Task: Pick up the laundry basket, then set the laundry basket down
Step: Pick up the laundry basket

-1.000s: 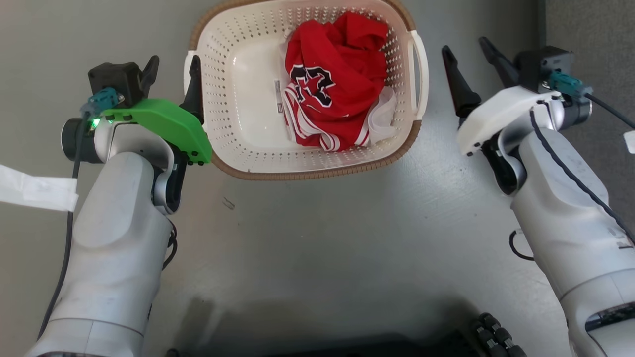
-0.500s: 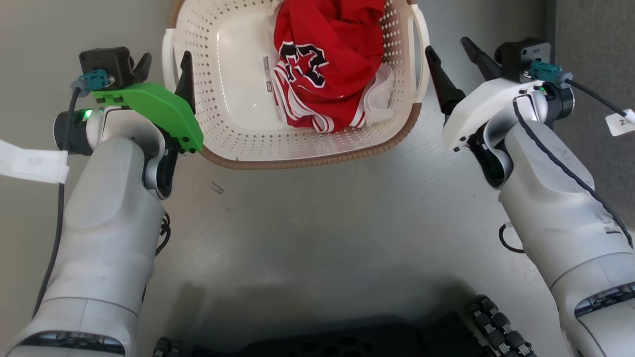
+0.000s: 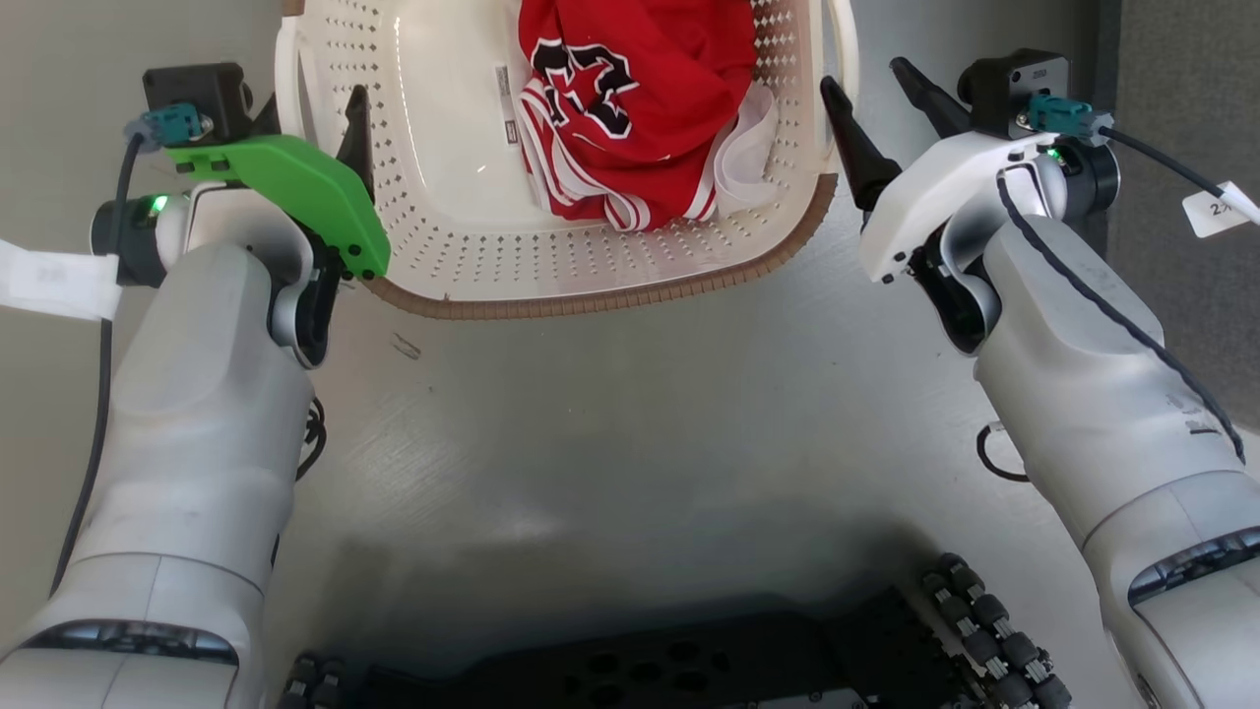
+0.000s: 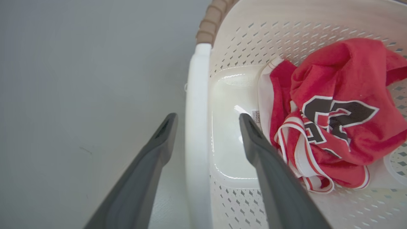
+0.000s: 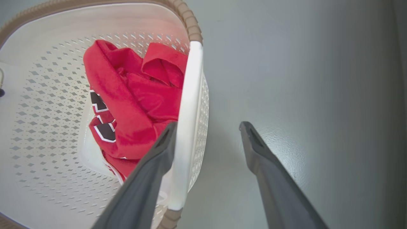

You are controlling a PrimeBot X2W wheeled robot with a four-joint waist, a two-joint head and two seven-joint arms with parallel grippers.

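Note:
The laundry basket (image 3: pixel 591 295) stands on the grey floor at the top of the head view, cream with a brown rim, cut off by the top edge. A red jersey (image 3: pixel 630 79) lies crumpled in its right half. My left gripper (image 3: pixel 307 110) is open and straddles the left white handle (image 4: pixel 197 111), one finger outside and one inside the basket (image 4: pixel 286 38). My right gripper (image 3: pixel 881 108) is open too. Its inner finger sits over the basket wall (image 5: pixel 47 95) against the right handle (image 5: pixel 189 111), and its outer finger hangs over bare floor.
My dark wheeled base (image 3: pixel 640 670) fills the bottom of the head view. A white paper tag (image 3: pixel 49 281) hangs by the left arm and another (image 3: pixel 1216 212) by the right. A darker strip of floor (image 3: pixel 1181 59) runs along the right edge.
The head view has shifted, so the basket now sits higher and further left. Both grippers have closed in on the basket sideways: each inner finger now reaches past its handle, still open.

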